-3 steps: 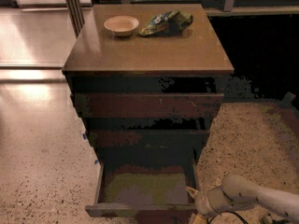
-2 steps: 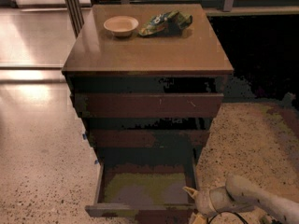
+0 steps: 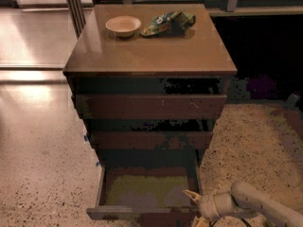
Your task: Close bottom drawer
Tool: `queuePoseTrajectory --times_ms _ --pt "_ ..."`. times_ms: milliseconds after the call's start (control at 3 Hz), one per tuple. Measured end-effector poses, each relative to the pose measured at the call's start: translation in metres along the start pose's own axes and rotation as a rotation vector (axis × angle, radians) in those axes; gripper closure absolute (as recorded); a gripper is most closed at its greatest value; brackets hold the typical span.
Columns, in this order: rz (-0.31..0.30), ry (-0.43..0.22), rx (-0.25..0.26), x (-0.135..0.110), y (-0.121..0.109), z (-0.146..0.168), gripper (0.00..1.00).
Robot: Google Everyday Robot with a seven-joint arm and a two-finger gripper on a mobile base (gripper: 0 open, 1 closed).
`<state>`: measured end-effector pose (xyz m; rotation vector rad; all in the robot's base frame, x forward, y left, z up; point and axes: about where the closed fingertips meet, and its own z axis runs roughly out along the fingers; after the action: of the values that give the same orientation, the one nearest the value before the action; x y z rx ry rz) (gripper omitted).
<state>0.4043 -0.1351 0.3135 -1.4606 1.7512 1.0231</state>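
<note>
Bottom drawer (image 3: 147,191) stands pulled well out of the cabinet (image 3: 151,56), low in the camera view. You can see its greyish-green floor fully exposed, and its plain dark front edge lies almost at the lower border of the frame. It is the lowest of the three drawers and sits below the middle drawer (image 3: 151,140) and the top drawer (image 3: 151,107). Both of those show only their dark brown fronts. The top one juts slightly further forward than the one below it.

You will find the gripper (image 3: 194,206) at the drawer's right front corner, just beside the right side wall and low to the ground. Its fingers (image 3: 189,194) are spread: one pale tip points left over the drawer's right edge, and the other shows lower down, near the front panel. Nothing is held between them. Whether either tip touches the wood cannot be told. The pale arm (image 3: 258,206) runs off from the gripper to the lower right corner.

On the cabinet top, towards the back, a small pale bowl (image 3: 123,25) stands upright. A crumpled green snack bag (image 3: 169,22) lies just to its right, close to the bowl. The cabinet stands on a speckled floor (image 3: 42,145), which shines brightly at the left.
</note>
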Motion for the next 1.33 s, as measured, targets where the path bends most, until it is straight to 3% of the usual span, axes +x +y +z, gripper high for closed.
queuePoseTrajectory --times_ms 333,667,1333 --pt "-0.001 0.011 0.004 0.0 0.0 0.003 0.0" --pt "0.038 0.121 0.034 0.015 -0.001 0.01 0.0" --pt "0.044 0.152 0.024 0.015 0.006 0.017 0.0"
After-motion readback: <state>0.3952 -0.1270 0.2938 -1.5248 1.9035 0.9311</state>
